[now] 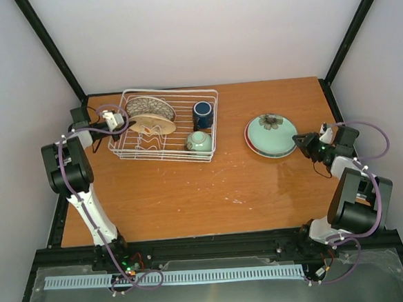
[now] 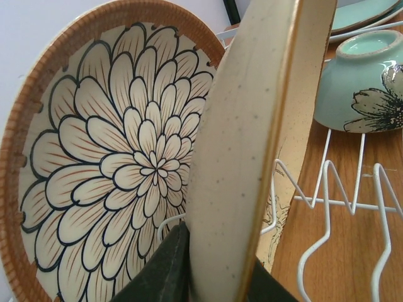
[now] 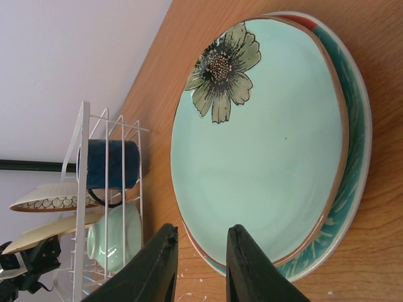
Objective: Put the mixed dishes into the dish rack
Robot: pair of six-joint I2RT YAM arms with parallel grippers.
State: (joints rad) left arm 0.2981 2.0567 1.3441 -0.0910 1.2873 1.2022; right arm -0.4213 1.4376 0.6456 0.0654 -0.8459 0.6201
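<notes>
The white wire dish rack (image 1: 141,152) holds the petal-pattern bowl (image 1: 150,107) on edge, the dark blue mug (image 1: 202,113) and the mint-green bowl (image 1: 199,142). My left gripper (image 1: 125,123) is shut on the rim of the cream floral plate (image 1: 155,126), which stands among the rack's dividers. In the left wrist view the plate (image 2: 245,145) sits between my dark fingers (image 2: 160,270), beside the bowl (image 2: 113,163). A mint plate with a dark flower (image 3: 258,145) lies on the red-and-teal plate (image 3: 352,182) on the table. My right gripper (image 3: 203,236) is open, its jaws above the plates' near rim.
The wooden table (image 1: 190,193) ends at black frame rails at the sides and front. White walls close in behind. The rack's wavy dividers (image 2: 327,207) stand in front of the cream plate. The rack also shows at the left of the right wrist view (image 3: 82,189).
</notes>
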